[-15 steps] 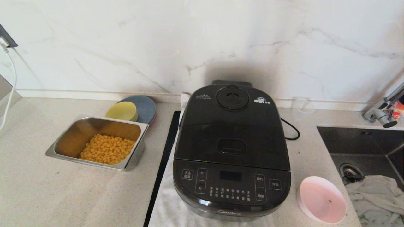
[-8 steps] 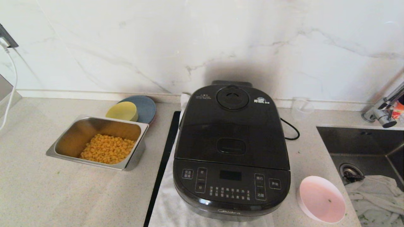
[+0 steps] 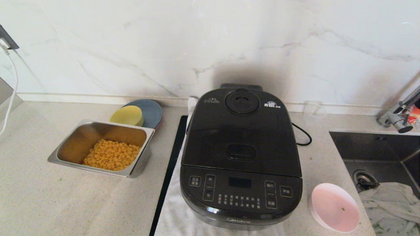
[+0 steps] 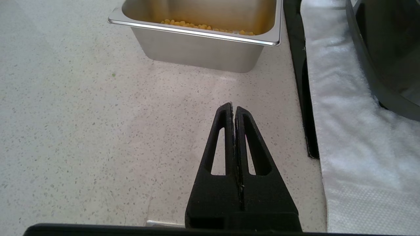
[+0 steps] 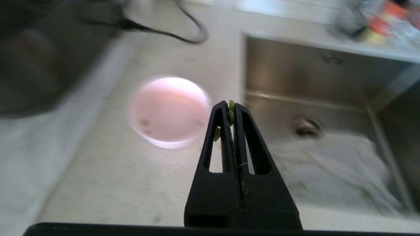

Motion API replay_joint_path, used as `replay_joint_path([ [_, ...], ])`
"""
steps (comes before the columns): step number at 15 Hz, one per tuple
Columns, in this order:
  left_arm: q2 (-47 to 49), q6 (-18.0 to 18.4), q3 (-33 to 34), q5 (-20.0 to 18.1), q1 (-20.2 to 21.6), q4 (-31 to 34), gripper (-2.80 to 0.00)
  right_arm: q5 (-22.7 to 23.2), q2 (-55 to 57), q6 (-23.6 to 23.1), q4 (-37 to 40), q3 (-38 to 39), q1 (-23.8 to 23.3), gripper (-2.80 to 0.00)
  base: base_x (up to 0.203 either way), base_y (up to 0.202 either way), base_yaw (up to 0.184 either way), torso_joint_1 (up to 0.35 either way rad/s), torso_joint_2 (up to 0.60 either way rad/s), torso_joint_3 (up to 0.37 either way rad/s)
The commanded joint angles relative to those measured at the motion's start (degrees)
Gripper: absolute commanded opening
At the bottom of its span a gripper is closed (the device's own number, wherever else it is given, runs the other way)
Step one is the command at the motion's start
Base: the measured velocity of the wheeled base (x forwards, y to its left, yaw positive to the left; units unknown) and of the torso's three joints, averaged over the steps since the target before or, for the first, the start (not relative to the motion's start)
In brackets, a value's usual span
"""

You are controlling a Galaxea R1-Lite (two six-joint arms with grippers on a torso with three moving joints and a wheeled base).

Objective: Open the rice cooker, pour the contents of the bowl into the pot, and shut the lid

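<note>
The black rice cooker (image 3: 241,154) stands mid-counter with its lid (image 3: 241,131) down, so the pot is hidden. To its front right sits the pale pink bowl (image 3: 334,207), holding only a green speck (image 3: 343,208) or two. Neither gripper shows in the head view. My right gripper (image 5: 230,106) hangs shut above the counter, between the bowl (image 5: 169,109) and the sink, with small green bits (image 5: 232,105) stuck at its tips. Left of the cooker, my left gripper (image 4: 234,106) is shut and empty over bare counter.
A steel tray (image 3: 144,160) of corn stands left of the cooker, with a yellow bowl (image 3: 126,115) and a blue plate (image 3: 152,109) behind it. The cooker rests on a white towel (image 3: 174,213). At the right is the sink (image 3: 377,147), with a cloth (image 3: 387,200) in it.
</note>
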Motion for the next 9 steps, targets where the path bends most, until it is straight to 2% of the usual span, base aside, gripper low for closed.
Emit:
replay_joint_path([
  [1,-0.1,-0.1,0.4,0.0,0.0,0.0,-2.8,2.0,0.0,-0.3,5.0,1.2,0.0,-2.8,0.0,0.0,0.0,0.0,0.0,0.0],
  [9,-0.1,-0.1,0.4,0.0,0.0,0.0,-2.8,2.0,0.2,-0.6,4.7,1.2,0.3,-2.8,0.0,0.0,0.0,0.0,0.0,0.0],
])
